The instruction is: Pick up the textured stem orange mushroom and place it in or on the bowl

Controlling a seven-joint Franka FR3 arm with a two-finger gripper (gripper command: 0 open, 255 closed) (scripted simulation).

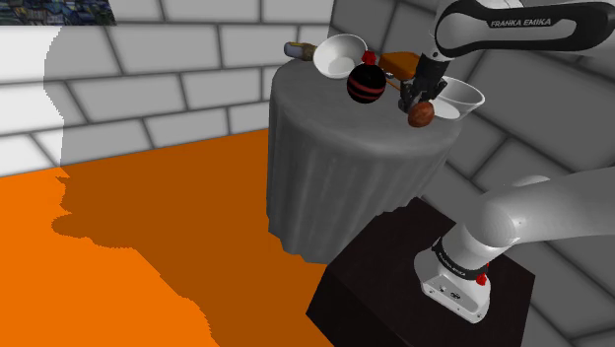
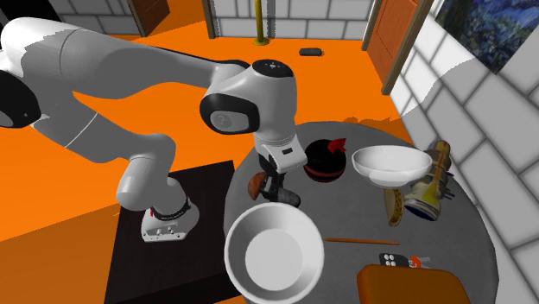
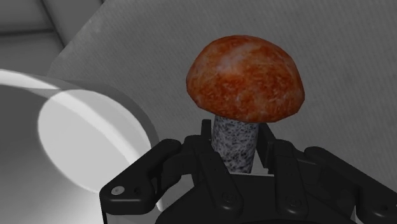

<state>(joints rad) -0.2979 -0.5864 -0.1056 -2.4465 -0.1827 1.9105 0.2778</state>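
Observation:
A mushroom (image 3: pixel 245 79) with a mottled orange-red cap and a speckled grey stem lies on its side between my black fingers (image 3: pixel 205 130), which close in on the stem from both sides. In the shoulder view the gripper (image 1: pixel 419 99) points down over the mushroom (image 1: pixel 421 114) near the table edge closest to the stand. A white bowl (image 1: pixel 461 99) sits right beside it, toward that view's right. From the second exterior view the gripper (image 2: pixel 272 192) covers most of the mushroom (image 2: pixel 257 181), with the bowl (image 2: pixel 275 252) just in front.
The round table (image 1: pixel 335 168) has a grey cloth. On it are a second white bowl (image 2: pixel 390 164), a black round object with red stripes (image 2: pixel 325 161), a bottle-like object (image 2: pixel 429 181), a thin brown stick (image 2: pixel 361 240) and an orange block (image 2: pixel 423 285). The black stand (image 1: pixel 394 286) is beside the table.

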